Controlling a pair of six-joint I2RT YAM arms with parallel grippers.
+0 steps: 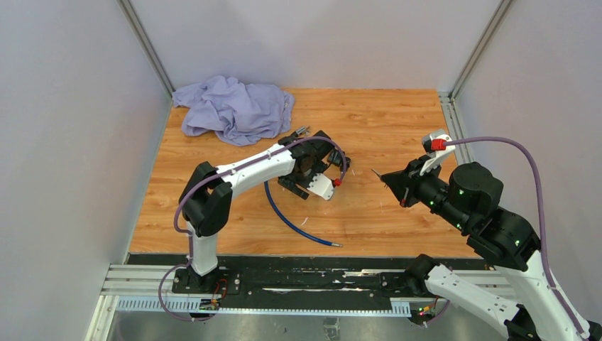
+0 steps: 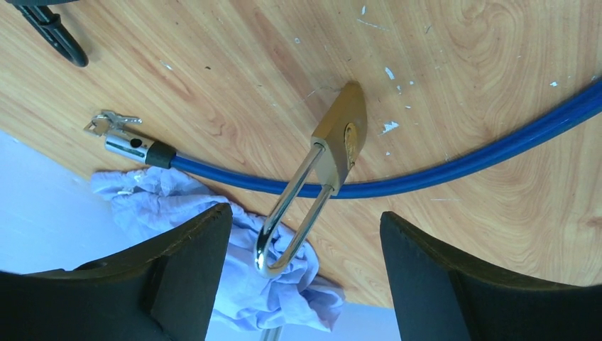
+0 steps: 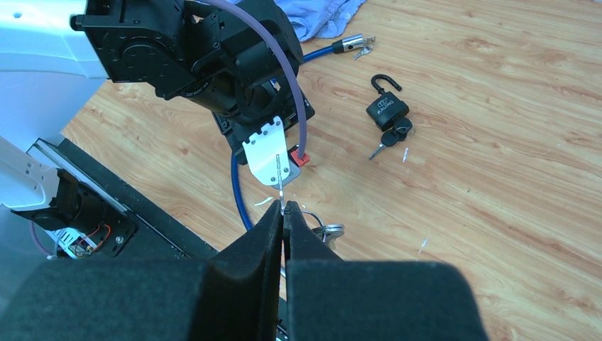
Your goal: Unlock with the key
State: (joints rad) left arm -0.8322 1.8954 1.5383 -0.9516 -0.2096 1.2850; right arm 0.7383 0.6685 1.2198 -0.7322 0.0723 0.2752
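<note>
A brass padlock (image 2: pixel 342 138) with a long silver shackle (image 2: pixel 284 227) lies against the blue cable (image 2: pixel 461 167) on the wooden table. My left gripper (image 2: pixel 305 213) is open, and the shackle's loop sits between its two fingers without touching them. In the top view the left gripper (image 1: pixel 310 162) is near the table's middle. My right gripper (image 3: pixel 283 213) is shut on a thin silver key (image 3: pixel 279 174), whose blade sticks out towards the left arm. A key ring with spare keys (image 3: pixel 323 231) hangs beside it. In the top view the right gripper (image 1: pixel 389 182) is to the right of the left gripper.
A black padlock (image 3: pixel 387 112) with a key in it lies on the table right of the left arm (image 3: pixel 199 50). The cable's metal end with small keys (image 2: pixel 106 124) lies near a crumpled lilac cloth (image 1: pixel 234 108) at the back left. The blue cable (image 1: pixel 284 213) curves towards the front.
</note>
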